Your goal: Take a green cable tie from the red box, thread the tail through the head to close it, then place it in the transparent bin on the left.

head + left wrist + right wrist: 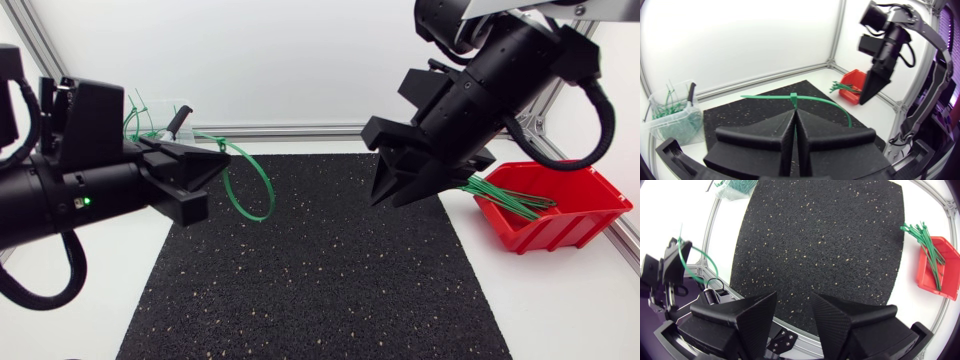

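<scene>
My left gripper point(794, 114), over the black mat's point(320, 270) left edge, has its fingers clamped on the looped green cable tie point(832, 101) (tail through its head), while the right gripper point(390, 200) hangs with fingers apart near the red box point(560, 232) at the table's point(570, 300) right edge.
</scene>
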### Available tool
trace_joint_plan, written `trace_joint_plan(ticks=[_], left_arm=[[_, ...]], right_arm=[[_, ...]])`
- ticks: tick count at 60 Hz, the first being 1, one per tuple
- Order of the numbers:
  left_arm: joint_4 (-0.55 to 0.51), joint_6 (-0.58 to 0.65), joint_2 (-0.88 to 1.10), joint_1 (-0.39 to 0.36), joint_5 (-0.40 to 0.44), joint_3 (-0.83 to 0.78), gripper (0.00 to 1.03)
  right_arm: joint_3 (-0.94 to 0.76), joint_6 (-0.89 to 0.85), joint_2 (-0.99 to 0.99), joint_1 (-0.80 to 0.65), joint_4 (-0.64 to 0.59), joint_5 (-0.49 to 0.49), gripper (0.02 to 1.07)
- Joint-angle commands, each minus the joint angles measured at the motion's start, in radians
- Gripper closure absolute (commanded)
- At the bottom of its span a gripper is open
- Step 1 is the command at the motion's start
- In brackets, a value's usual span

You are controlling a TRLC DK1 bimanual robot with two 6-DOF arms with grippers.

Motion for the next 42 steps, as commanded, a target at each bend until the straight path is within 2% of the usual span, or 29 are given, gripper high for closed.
trace_joint_plan(ticks=[1, 11, 19, 23, 26, 32, 34, 42], left_arm=[[-0.022, 0.08, 0.042, 0.09, -0.011, 0.07, 1.0], [-0.02, 0.144, 0.144, 0.363, 0.011, 0.182, 1.0], [0.024, 0.19, 0.236, 0.518, 0.015, 0.268, 1.0], [0.087, 0.204, 0.281, 0.578, 0.015, 0.301, 1.0], [0.095, 0.206, 0.344, 0.632, 0.015, 0.357, 1.0], [0.159, 0.213, 0.422, 0.679, 0.015, 0.416, 1.0], [0.19, 0.213, 0.48, 0.716, 0.015, 0.456, 1.0], [0.25, 0.235, 0.629, 0.75, -0.011, 0.561, 1.0]], right_arm=[[-0.047, 0.031, -0.045, -0.012, 0.002, 0.047, 0.53], [-0.106, 0.025, -0.122, -0.023, 0.019, 0.126, 0.53], [-0.155, 0.026, -0.182, -0.023, 0.047, 0.188, 0.53], [-0.169, 0.026, -0.205, -0.023, 0.05, 0.2, 0.49], [-0.179, 0.026, -0.222, -0.023, 0.051, 0.212, 0.49], [-0.193, 0.023, -0.249, -0.028, 0.057, 0.238, 0.46], [-0.201, 0.023, -0.258, -0.029, 0.067, 0.251, 0.46], [-0.225, 0.023, -0.288, -0.029, 0.084, 0.289, 0.46]])
